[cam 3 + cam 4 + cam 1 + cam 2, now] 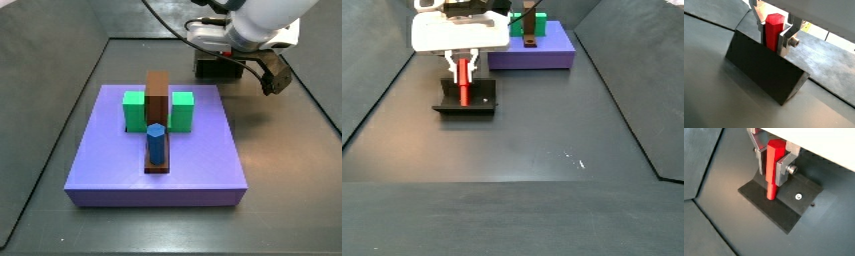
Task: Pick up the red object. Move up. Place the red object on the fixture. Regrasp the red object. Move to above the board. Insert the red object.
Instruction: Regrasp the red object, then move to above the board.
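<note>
Gripper [772, 162] of two flat silver plates hangs over the fixture, a small dark box-like bracket on a flat base plate [791, 203]. Its fingers [784, 170] squeeze the red object, a slim bright red plastic peg [773, 175], near the peg's top half. In both wrist views the peg leans at a slant, and its bottom end rests on the fixture. In a side view the peg [462, 83] and the fixture [466, 98] sit well apart from the big flat purple square board [536, 52].

The peg looks hard, stiff and very light. Its sides look smooth, so it could slip. Holding its flat sides near the middle seems best.
</note>
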Motion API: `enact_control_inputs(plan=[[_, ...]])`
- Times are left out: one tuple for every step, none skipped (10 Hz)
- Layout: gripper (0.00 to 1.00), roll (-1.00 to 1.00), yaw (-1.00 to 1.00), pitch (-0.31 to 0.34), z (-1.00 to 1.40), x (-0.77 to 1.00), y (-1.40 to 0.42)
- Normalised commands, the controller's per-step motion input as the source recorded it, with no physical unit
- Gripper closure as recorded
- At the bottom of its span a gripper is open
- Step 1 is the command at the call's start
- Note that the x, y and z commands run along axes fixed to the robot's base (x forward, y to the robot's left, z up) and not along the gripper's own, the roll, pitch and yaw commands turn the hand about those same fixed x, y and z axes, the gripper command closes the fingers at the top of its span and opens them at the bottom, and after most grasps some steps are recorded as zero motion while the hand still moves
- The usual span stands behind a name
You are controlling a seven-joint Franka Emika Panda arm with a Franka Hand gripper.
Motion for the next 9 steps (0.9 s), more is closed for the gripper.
enact_control_inputs(plan=[[1.00, 0.00, 0.00, 0.000, 0.00, 0.00, 0.00], [1.00, 0.00, 0.00, 0.000, 0.00, 0.00, 0.00], [1.00, 0.00, 0.00, 0.000, 0.00, 0.00, 0.00], [1.00, 0.00, 0.00, 0.000, 1.40, 0.00, 0.00], [1.00, -0.03, 0.05, 0.028, 1.40, -0.01, -0.01], [1.00, -0.11, 0.04, 0.018, 1.40, -0.04, -0.01], [1.00, -0.06, 0.04, -0.005, 1.40, -0.04, 0.00], [1.00, -0.04, 0.03, 0.017, 1.40, -0.03, -0.01], [1.00, -0.01, 0.01, 0.007, 1.40, -0.03, -0.01]])
